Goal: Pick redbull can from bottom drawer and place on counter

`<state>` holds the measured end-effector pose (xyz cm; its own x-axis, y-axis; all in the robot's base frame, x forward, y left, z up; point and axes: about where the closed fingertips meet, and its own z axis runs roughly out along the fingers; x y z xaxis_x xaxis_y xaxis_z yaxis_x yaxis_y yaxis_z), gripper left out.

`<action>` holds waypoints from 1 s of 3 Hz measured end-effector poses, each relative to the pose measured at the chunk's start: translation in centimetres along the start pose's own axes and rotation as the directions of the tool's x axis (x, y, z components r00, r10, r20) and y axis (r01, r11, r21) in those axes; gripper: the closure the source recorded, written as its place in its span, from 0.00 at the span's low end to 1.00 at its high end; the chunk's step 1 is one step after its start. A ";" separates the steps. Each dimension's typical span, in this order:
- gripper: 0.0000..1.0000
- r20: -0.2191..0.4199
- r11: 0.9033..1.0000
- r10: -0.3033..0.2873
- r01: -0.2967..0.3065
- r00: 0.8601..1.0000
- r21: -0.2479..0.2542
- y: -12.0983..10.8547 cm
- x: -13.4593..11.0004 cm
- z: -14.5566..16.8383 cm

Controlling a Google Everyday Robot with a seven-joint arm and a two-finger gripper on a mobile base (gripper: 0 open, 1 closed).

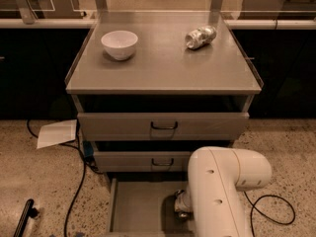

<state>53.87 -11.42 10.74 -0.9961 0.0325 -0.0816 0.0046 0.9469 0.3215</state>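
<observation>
Gripper [180,210] sits low inside the open bottom drawer [133,207], largely hidden behind the white arm [219,181]; whether it grips anything cannot be told.

No text, label, brand, number or sign could be read anywhere in the frame. The pale silver can [201,36], lying on its side at the upper right of the counter [163,70], bore markings too indistinct to make out. The sheet of paper [57,133] on the floor [281,147] at the left edge showed no legible print. The white bowl [119,44], the drawer fronts [163,126] and the white arm casing [217,191] carried no readable marks. The gripper [180,211] sat at bottom centre, down in the bottom drawer [138,206], largely hidden by the arm; nothing legible appeared on it.
</observation>
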 end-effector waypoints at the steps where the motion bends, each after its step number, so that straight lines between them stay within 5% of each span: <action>1: 1.00 -0.001 1.000 -0.009 0.009 1.000 -0.011 0.2 0.0 0.0; 2: 1.00 -0.026 0.998 -0.039 0.038 0.999 -0.047 0.1 0.3 -0.6; 3: 1.00 -0.037 0.979 -0.153 0.146 0.988 -0.145 -1.2 0.1 -3.8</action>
<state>53.44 -13.75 13.90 -0.9877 -0.1243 -0.0952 -0.1537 0.8852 0.4391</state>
